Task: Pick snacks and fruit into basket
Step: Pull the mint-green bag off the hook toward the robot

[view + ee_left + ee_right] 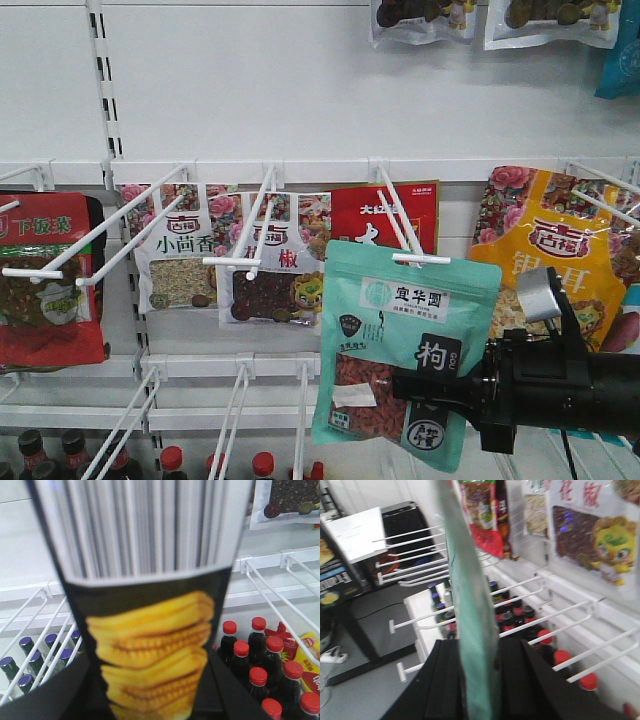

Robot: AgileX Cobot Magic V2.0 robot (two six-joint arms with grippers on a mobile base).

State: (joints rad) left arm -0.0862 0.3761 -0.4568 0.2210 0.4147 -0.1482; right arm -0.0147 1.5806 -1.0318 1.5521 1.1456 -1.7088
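The teal glossy pouch with a clear window of red berries point(400, 340) hangs right of centre in the front-facing frame. Its top edge sits at the front tip of a white wire peg hook point(405, 225), and its long axis runs vertically. It has not yet cleared the hook.

The right gripper point(420, 385) enters from the lower right of that frame. Its black jaws are closed on the pouch's lower right portion, beside the berry window. In the right wrist view the same pouch point(475, 605) appears edge-on. It rises from bottom centre to the top of the frame, pinched between the two black jaw faces of the right gripper point(477, 680).

Assessment: the peg projects out from the wall toward the front camera, so the pouch has to be drawn off along that line. The grip is low and the hanging point high, so the top may catch on the peg's end tab.

The left gripper point(150, 705) is occupied. A black pack printed with yellow ridged pieces and a barcode point(155, 650) fills its wrist view, and the jaws appear closed on it at the bottom edge.

A red printed pouch point(385, 215) hangs behind the teal one, and an orange-yellow pouch point(545, 250) hangs to its right. Red-capped dark bottles point(170, 462) stand on the shelf below. No basket is in view.
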